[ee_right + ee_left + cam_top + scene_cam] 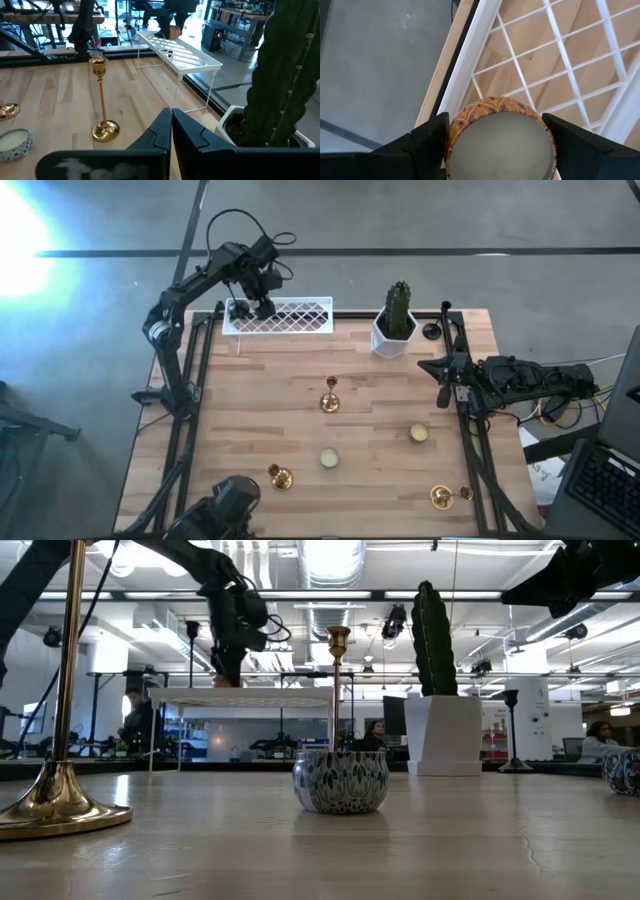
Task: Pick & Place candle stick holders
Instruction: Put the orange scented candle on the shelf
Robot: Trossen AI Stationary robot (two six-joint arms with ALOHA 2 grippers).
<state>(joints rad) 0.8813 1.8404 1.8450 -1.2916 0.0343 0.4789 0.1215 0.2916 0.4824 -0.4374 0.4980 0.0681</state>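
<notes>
- A low round cup (501, 139) with an orange patterned wall is held between the two fingers (427, 145) of the left gripper (243, 308), which are spread wide against its sides.
- The cup is held over the left end of the white lattice tray (290, 317), close to the tray's rim; whether it touches the lattice cannot be told.
- The tray is raised on thin legs at the far edge of the wooden table (260, 400).
- The right gripper (438, 367) is seen clenched shut with nothing in it, at the right edge of the table, just in front of the cactus pot (393, 332).
- A slim black holder (445, 312) stands near the far right corner, behind the right gripper.
- A tall gold holder (330, 395) stands upright near the middle of the table.
- A second gold holder (280, 476) is placed toward the near left, and a third gold holder (444, 496) is seen at the near right standing upright.
- Two more low cups rest on the table: one cup (329, 458) near the middle front, the other cup (419, 434) to its right, well apart from each other.
- People are seen in the room beyond the table in the low view.
</notes>
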